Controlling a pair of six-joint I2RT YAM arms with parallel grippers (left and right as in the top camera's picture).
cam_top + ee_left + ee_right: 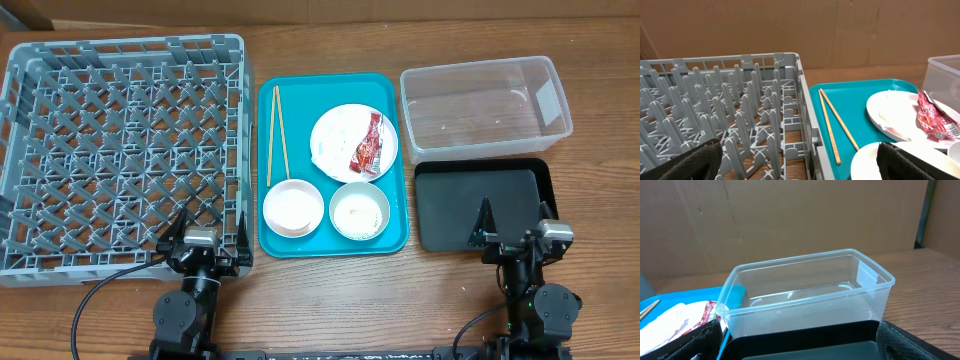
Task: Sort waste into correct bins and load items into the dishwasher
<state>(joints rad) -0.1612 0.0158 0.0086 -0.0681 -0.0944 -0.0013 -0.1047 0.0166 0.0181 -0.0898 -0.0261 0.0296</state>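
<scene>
The grey dish rack (120, 150) fills the left. On the teal tray (300, 110) lie two chopsticks (275, 135), a white plate (345, 172) bearing a red sauce packet (368, 148) and a white scrap (335, 130), and two small bowls (293, 208) (359, 211); the right bowl shows pale specks like rice. No cup shows. The clear tub (485, 102) and the black tray (485, 205) are at the right. My left gripper (210, 228) is open and empty at the rack's front right corner. My right gripper (515, 222) is open and empty over the black tray's front edge.
The left wrist view shows the rack's pegs (740, 100), the chopsticks (832, 122) and the plate (890, 117). The right wrist view shows the clear tub (805, 300) behind the black tray (805, 342). A cardboard wall stands behind the table.
</scene>
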